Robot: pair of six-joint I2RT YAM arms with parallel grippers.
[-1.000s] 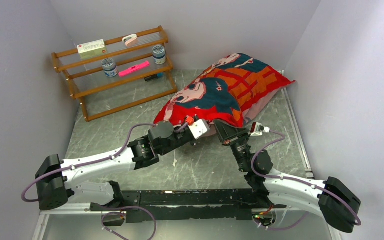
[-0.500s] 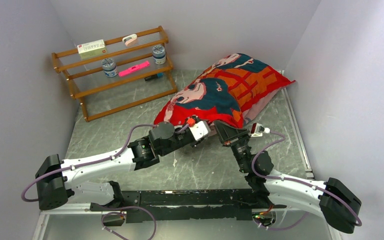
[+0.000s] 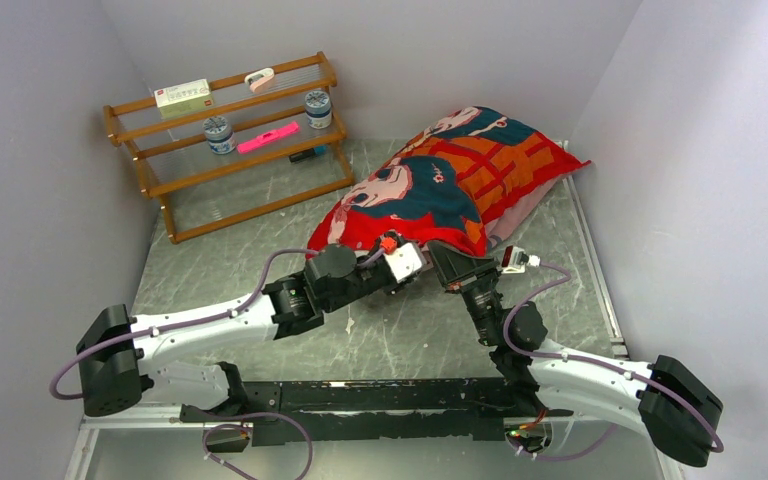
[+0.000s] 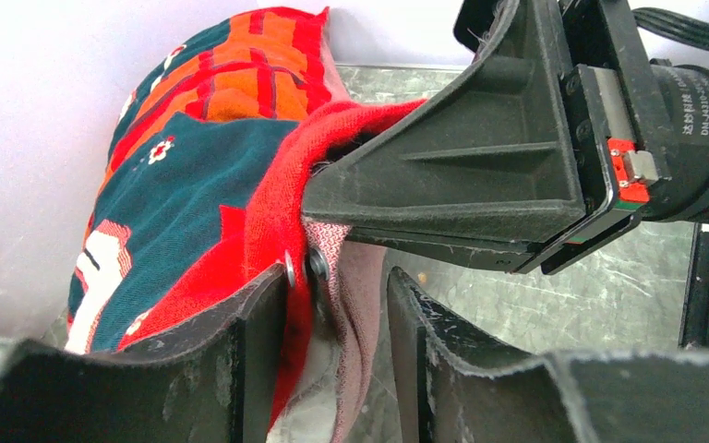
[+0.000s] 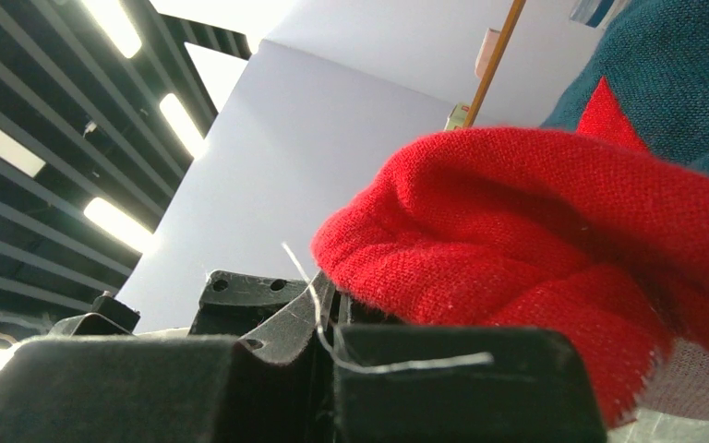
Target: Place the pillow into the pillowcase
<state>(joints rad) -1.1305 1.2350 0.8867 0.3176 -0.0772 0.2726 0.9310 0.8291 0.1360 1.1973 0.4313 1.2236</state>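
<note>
Grey marbled table (image 3: 410,335) between pale walls, the plump pillowcase (image 3: 440,180) lying a little right of centre with the pillow evidently inside, out of sight: the right gripper (image 5: 325,314) pinches the red mouth hem, probably to steady it, while the left gripper (image 4: 332,305) straddles that hem, jaws parted.

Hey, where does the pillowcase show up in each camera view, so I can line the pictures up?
Top external: pillowcase runs from the centre to the back right corner.
Left wrist: fills the left half, red hem hanging between the left hand's open fingers.
Right wrist: bunched red hem, right side.
Shared landmark: the right hand, shut on that hem.
</note>
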